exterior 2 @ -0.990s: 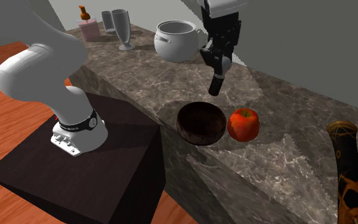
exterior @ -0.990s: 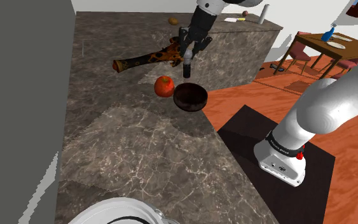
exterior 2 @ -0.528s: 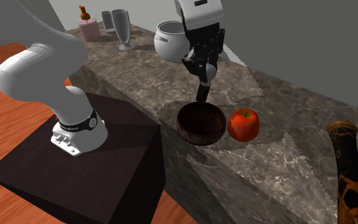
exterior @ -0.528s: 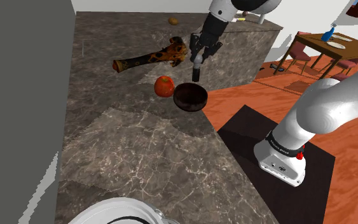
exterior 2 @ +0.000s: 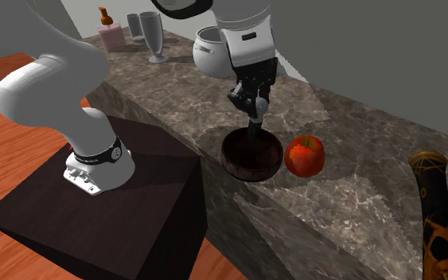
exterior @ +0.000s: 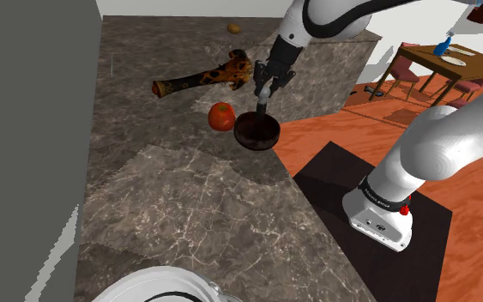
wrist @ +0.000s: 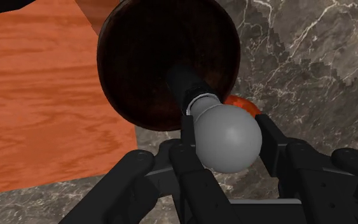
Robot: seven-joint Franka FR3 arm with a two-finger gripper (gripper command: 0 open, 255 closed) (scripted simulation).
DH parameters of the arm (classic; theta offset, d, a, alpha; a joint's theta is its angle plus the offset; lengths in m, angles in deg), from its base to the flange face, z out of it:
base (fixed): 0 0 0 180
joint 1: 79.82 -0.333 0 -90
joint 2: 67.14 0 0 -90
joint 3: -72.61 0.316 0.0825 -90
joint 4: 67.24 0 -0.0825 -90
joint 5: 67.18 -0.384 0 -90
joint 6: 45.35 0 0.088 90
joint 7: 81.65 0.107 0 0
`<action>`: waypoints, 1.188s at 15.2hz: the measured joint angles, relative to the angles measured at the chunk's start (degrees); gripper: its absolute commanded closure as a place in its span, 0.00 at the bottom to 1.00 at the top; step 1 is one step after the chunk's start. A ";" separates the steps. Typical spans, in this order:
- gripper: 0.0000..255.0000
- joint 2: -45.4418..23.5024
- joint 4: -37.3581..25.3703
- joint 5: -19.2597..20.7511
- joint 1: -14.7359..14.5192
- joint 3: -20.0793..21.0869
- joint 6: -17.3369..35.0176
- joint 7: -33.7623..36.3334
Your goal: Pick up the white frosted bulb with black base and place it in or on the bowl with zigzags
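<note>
1. Worktop (exterior: 171, 189): dark veined stone, under the jaws and to one side, with its edge close by on the other. It is cut off at the edges of both exterior views.

2. Arm (exterior: 437, 154): white with dark joints. The lower link is on a black box stand (exterior: 334, 180), well behind the jaws. The base collar (exterior 2: 95, 151) carries small marks too fine to read.

3. Long dark club-shaped piece (exterior: 201, 80) with orange patterning: lies flat, well off to one side of the jaws. The second exterior view cuts it off at the frame edge.

4. White pot (exterior 2: 214, 49): partly hidden behind the wrist. A grey goblet (exterior 2: 152, 33) and a pink bottle (exterior 2: 109, 32) are farther beyond it. All three appear in the second exterior view.

5. Bowl (exterior 2: 251, 155): dark brown, directly below the jaws. Any pattern on it is too dim to make out.

6. Red apple (exterior 2: 305, 155): just beside the bowl. The wrist view gives a mere sliver of it (wrist: 241, 103), behind the bulb.

7. Bulb (wrist: 228, 135): grey globe, white collar, black base.
   - The jaws are closed on the globe, with a finger (wrist: 190, 165) pressed to each flank.
   - The base points down into the bowl's hollow.
   - The exterior views show it as a thin dark stub (exterior 2: 255, 126) at rim level.
   - Whether the base touches the bowl's floor cannot be told.
</note>
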 measured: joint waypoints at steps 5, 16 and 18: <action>1.00 -1.86 2.40 -0.87 -0.32 0.01 4.17 -1.17; 0.00 -3.09 3.55 -1.45 -0.62 0.15 6.59 -1.66; 0.00 -3.09 3.55 -1.45 -0.62 0.15 6.59 -1.66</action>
